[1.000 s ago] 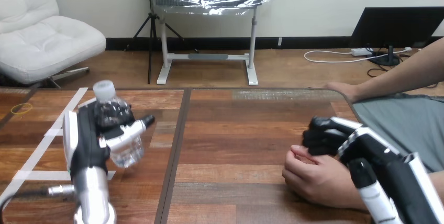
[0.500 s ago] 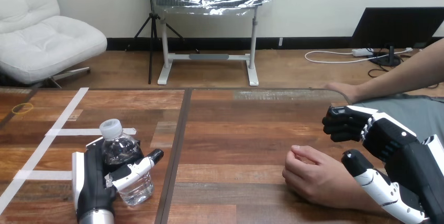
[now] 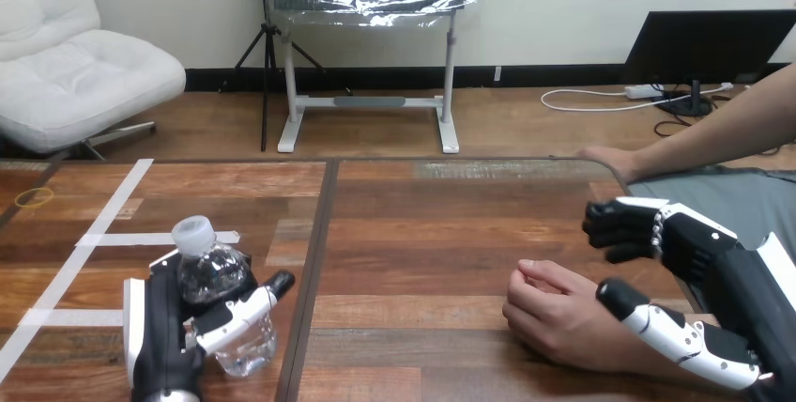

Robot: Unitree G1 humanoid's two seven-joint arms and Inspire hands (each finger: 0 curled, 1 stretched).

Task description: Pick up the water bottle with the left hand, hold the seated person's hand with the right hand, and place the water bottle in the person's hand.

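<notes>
A clear water bottle (image 3: 223, 301) with a white cap stands upright low at the left, its base at the table top. My left hand (image 3: 158, 332) is shut on it, fingers and thumb curled round its body. At the right, the person's hand (image 3: 554, 313) rests loosely curled on the table. My right hand (image 3: 704, 252) hovers beside and above the person's wrist. Its bent fingers (image 3: 619, 228) sit beyond the person's hand and apart from it, and its thumb (image 3: 662, 332) stretches over the wrist. I see no grip on the person.
The wooden table (image 3: 422, 214) has a dark seam down its middle. White tape strips (image 3: 103, 219) cross its left part, and a yellow rubber band (image 3: 36, 197) lies at the far left. The person's other hand (image 3: 605, 158) rests at the far right edge.
My left hand has come down and toward me with the bottle. My right hand has lifted off the person's hand and drawn back to the right.
</notes>
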